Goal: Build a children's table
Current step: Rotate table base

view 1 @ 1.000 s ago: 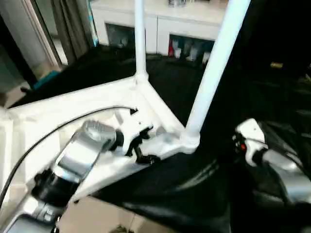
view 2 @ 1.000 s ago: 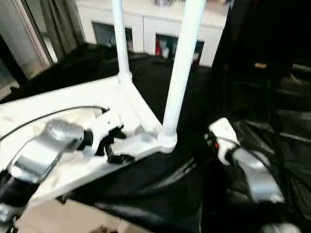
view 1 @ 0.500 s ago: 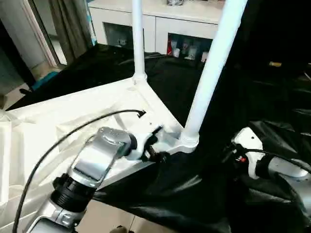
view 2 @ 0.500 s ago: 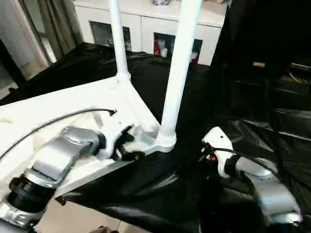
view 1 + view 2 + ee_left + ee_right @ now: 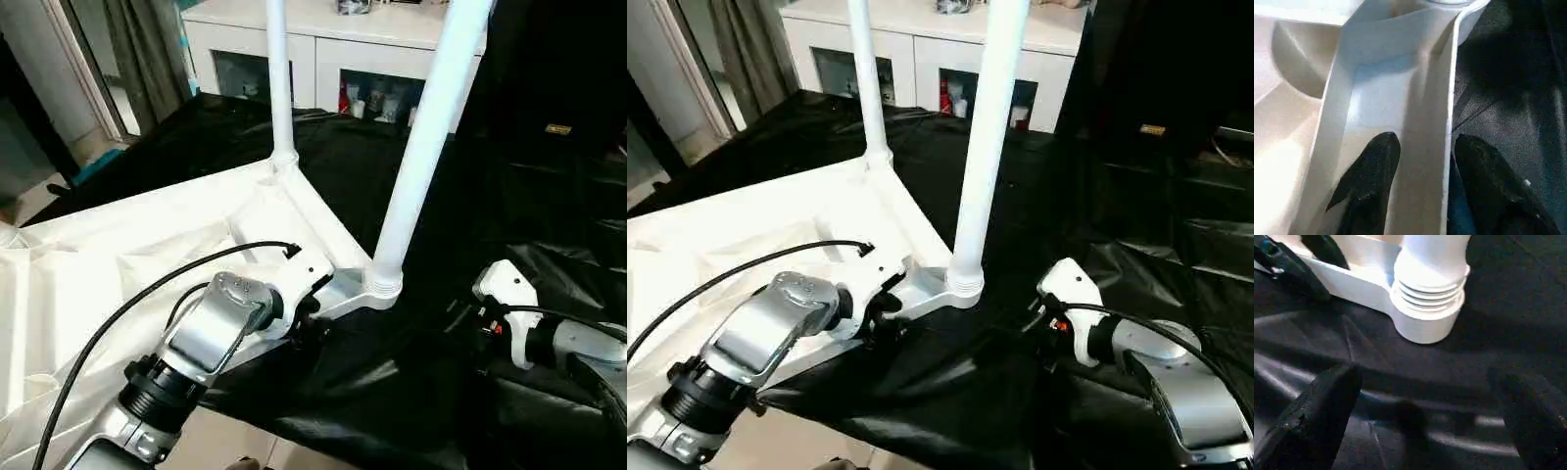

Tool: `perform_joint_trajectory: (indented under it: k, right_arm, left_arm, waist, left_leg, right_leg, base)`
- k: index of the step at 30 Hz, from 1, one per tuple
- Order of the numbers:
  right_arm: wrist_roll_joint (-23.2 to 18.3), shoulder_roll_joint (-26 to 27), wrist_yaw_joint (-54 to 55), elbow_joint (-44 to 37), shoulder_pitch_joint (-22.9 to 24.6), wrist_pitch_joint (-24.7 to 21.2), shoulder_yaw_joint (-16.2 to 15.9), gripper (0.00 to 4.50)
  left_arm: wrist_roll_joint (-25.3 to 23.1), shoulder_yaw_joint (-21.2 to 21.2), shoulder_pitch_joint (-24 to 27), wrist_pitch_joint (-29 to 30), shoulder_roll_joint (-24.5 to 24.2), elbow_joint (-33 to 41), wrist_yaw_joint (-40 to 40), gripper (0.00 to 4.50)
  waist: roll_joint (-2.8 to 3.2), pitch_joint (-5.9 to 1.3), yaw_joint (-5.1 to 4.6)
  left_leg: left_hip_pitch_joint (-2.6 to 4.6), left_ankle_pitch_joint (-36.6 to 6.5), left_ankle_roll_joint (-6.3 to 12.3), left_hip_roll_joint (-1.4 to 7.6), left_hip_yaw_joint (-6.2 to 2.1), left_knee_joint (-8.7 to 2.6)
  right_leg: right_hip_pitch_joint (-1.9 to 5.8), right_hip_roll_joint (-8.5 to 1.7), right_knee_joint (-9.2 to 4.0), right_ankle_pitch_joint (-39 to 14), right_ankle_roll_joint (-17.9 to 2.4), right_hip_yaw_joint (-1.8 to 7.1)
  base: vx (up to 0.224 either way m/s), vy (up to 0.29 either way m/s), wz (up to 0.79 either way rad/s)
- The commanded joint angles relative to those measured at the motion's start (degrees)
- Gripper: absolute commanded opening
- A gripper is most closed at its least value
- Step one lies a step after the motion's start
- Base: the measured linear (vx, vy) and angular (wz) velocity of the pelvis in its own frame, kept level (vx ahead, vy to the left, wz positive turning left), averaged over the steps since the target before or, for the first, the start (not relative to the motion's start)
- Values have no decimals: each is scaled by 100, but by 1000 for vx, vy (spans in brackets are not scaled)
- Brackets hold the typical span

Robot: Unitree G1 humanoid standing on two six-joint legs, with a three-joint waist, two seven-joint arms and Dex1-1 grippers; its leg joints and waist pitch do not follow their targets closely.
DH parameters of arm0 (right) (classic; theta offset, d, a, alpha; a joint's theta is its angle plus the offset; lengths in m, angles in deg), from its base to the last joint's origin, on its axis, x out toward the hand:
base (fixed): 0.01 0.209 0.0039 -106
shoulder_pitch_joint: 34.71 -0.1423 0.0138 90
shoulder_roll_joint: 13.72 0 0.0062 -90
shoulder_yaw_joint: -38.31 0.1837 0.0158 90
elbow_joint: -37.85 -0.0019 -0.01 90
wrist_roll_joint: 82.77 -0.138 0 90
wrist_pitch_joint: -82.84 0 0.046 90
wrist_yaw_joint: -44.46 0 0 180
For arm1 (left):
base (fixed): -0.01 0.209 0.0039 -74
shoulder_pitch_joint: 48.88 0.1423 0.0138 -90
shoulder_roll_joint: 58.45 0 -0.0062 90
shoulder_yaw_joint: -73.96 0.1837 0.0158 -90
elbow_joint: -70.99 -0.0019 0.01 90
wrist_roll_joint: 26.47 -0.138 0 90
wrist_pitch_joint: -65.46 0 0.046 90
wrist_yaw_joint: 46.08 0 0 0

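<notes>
The white table top (image 5: 118, 255) lies upside down on black cloth, ribbed side up. Two white legs stand in its corner sockets: a near leg (image 5: 426, 127) in the near socket (image 5: 382, 286) and a far leg (image 5: 280, 78) behind it. My left gripper (image 5: 1422, 166) is open at the rim just beside the near socket. One finger (image 5: 1371, 181) sits inside the rim channel and the other outside the wall. My right gripper (image 5: 1432, 416) is open wide and low over the cloth, facing the near socket (image 5: 1427, 308) from a short distance.
Black cloth (image 5: 392, 392) covers the surface under and around the table top and drops off at the near edge. A white cabinet with glass doors (image 5: 323, 49) stands behind. A black cable (image 5: 147, 289) arcs over my left forearm. Dark bulky shapes (image 5: 558, 88) fill the right.
My left gripper has slid along the rim toward the near socket and now straddles the rim wall. My right gripper has risen a little and turned toward the socket. The camera shifted a little.
</notes>
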Motion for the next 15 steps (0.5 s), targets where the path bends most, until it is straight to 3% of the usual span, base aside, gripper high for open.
perform_joint_trajectory:
  k: [1, 2, 3, 6, 8, 10, 13, 15]
  right_arm:
    - [5, -55, 3, -120, 10, 14, 18, 450]
    - [-2, -47, 13, -93, 26, 40, 43, 450]
    - [-5, -47, 15, -90, 27, 41, 46, 450]
    - [-64, -29, 76, 67, 71, 106, 158, 450]
    - [-43, -33, 96, 159, 106, 156, 188, 450]
    - [-58, -17, 101, 206, 136, 188, 223, 450]
    - [-36, 4, 166, 279, 192, 273, 295, 450]
    - [-26, 14, 221, 319, 216, 299, 336, 450]
  left_arm:
    - [-16, 132, -90, -433, -28, -213, -189, 197]
    - [1, 181, -125, -866, -74, -336, -391, 194]
    - [5, 190, -133, -927, -81, -357, -418, 187]
    - [151, 395, -248, -2432, -308, -744, -1381, 156]
    - [279, 440, -281, -2846, -363, -900, -1847, 144]
    - [266, 514, -355, -3081, -398, -1087, -2044, 121]
    - [182, 651, -507, -3864, -423, -1470, -2395, 113]
    - [145, 705, -591, -4305, -403, -1692, -2541, 81]
  waist:
    - [-87, -290, -11]
    - [-82, -300, -13]
    - [-82, -299, 0]
    - [-69, -325, -1]
    - [-68, -336, -3]
    - [-53, -343, -6]
    - [-35, -342, 9]
    - [-31, -342, 9]
  left_leg:
    - [63, -1352, 321, 272, -189, -386]
    - [52, -1320, 309, 280, -194, -394]
    - [49, -1297, 334, 271, -203, -391]
    - [41, -1260, 335, 285, -206, -393]
    - [40, -1132, 335, 290, -193, -379]
    - [45, -1076, 349, 292, -181, -372]
    - [54, -1066, 355, 301, -180, -372]
    - [57, -1109, 340, 304, -175, -371]
  right_leg:
    - [226, -383, -615, -2115, -762, 257]
    - [238, -384, -597, -2035, -761, 258]
    - [232, -388, -614, -2027, -749, 254]
    - [242, -394, -577, -1736, -790, 267]
    - [253, -403, -524, -1332, -940, 270]
    - [258, -410, -503, -1174, -1035, 272]
    - [271, -411, -485, -1033, -1119, 272]
    - [275, -417, -479, -1010, -1154, 274]
  base:
    - [0, 0, 0]
    - [0, 0, 0]
    - [0, 0, 0]
    - [0, 0, 0]
    - [0, 0, 0]
    - [0, 0, 0]
    - [0, 0, 0]
    - [0, 0, 0]
